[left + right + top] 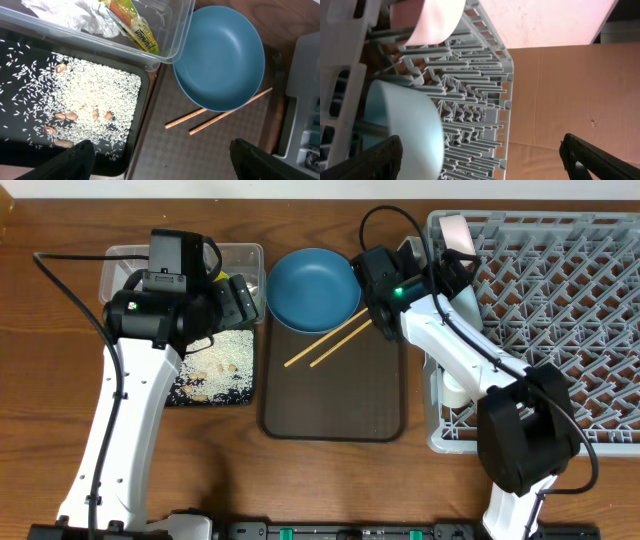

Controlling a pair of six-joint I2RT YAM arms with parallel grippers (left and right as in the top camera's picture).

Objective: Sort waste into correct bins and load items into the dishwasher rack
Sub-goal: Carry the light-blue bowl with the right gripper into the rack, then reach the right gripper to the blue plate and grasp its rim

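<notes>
1. Overhead: the rack [560, 320] is seen filling the right of the desk [40, 380]. The brown tray [335, 405] is in the middle. At the left, the tub [115, 260] is set just behind the black tray [180, 395].
2. Same view: the blue bowl [312, 288] is found on the brown tray's far edge. The two chopsticks [328, 345] are laid slantwise against its near rim.
3. Same view: the left gripper [245, 298] is held over the tub's right end, close to the blue bowl. The right gripper [455, 270] is reached in over the rack's left edge. The cream bowl [458, 230] is stood in the far-left corner there. A cup [455, 392] is glimpsed nearer, beside the arm.
4. Left wrist: the fingers [75, 160] are seen spread to the bottom corners, so the left gripper is wide apart with nothing between.
5. Same view: the tissue [75, 17] and the wrapper [132, 25] are seen lying inside the tub, side by side. Rice [95, 92] is spread thick over the black tray, with a few brown scraps [65, 116] mixed in. The blue bowl and chopsticks are shown to the right, on the brown tray.
6. Right wrist: the right gripper is also parted wide, and nothing is held.
7. Same view: a pale bowl [405, 125] is stood on edge among the rack's pegs, close in front. The cream bowl is seen farther along the same side.
</notes>
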